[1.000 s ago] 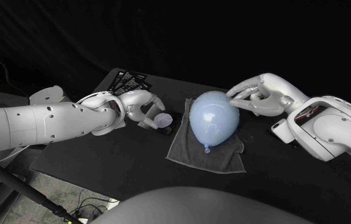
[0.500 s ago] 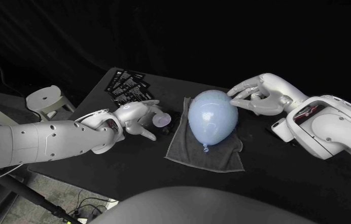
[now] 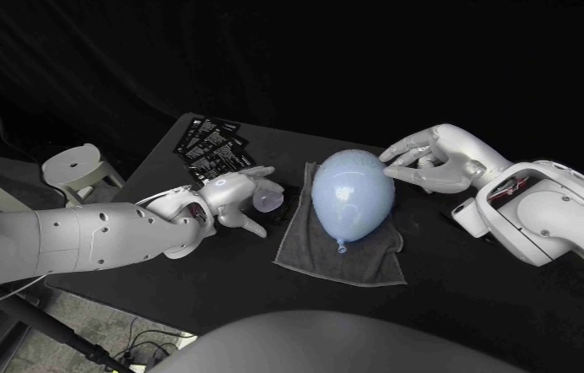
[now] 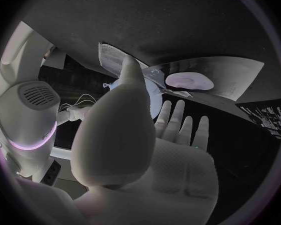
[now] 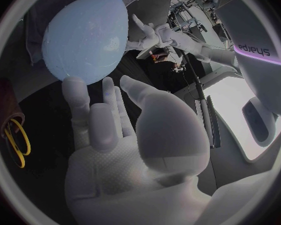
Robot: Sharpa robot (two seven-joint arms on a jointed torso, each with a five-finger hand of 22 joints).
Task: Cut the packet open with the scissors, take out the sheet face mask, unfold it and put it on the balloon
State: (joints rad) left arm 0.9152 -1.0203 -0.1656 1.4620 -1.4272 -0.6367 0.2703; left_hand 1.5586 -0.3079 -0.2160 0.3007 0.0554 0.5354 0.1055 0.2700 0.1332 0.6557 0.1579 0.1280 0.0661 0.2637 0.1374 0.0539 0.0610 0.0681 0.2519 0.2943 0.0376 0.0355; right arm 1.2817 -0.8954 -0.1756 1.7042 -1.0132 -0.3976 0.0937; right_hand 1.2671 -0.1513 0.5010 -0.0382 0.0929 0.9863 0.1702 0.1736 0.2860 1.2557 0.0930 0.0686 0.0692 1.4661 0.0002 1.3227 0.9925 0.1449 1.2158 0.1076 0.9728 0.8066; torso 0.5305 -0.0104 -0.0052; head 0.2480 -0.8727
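- Nearest me, the grey towel lay flat on the black table. The balloon sat on it, knot end toward me.
- Balloon surface was bare, so the placing step was not done.
- My left hand was just left of the towel, low over the table. Fingers were straight and apart, nothing in the palm.
- A small pale round thing sat between that hand and the towel's edge. I couldn't tell what it was, or whether a finger touched it.
- My right hand was at the balloon's far right side, fingers mostly closed, gripping nothing. Its fingertips rested on the balloon skin, which I read as steadying, not holding.
- Farthest out, the black packets lay fanned at the table's far-left corner, apart from both hands. They were too small to tell whether any was cut or torn.
- My read: the task was at its start. Cutting, pulling the mask out, unfolding and placing were all left.
- Hard to make out:
  - Yellow loops in the right wrist view, beside a dark object, might have been the scissors' handles. I couldn't confirm, as the blades were hidden.
  - The towel's far edge was hidden behind the balloon.
  - The table beyond the packets was lost in the dark.
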